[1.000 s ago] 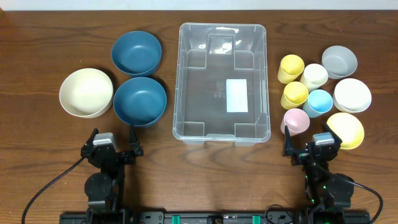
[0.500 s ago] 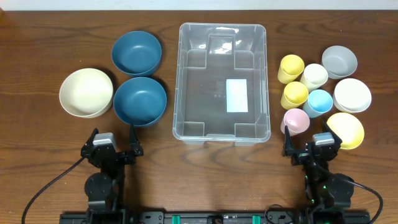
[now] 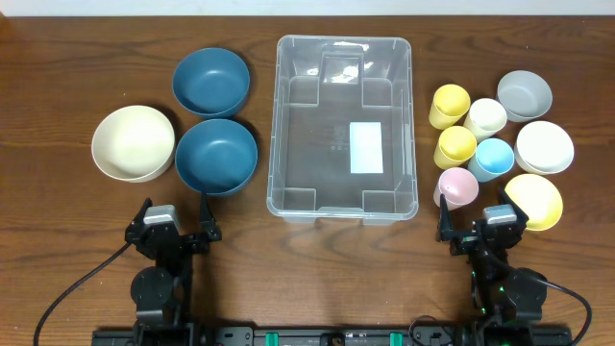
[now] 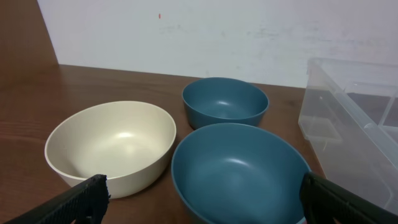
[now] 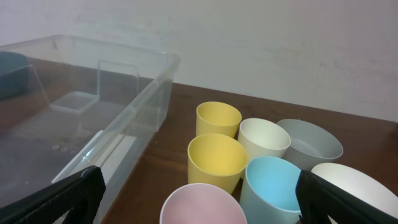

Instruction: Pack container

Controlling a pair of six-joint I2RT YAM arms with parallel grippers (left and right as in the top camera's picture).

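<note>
Both jaws are wide open and hold nothing, the empty container [image 3: 317, 144] sits ahead between them, so packing looks not started, and next the left jaws should reach for the nearest blue bowl [image 4: 239, 171].

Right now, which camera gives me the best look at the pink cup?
The overhead view: the pink cup shows whole, beside the container's near right corner. The right wrist view catches only its rim, cut off by the bottom edge. The left wrist view misses it.
</note>
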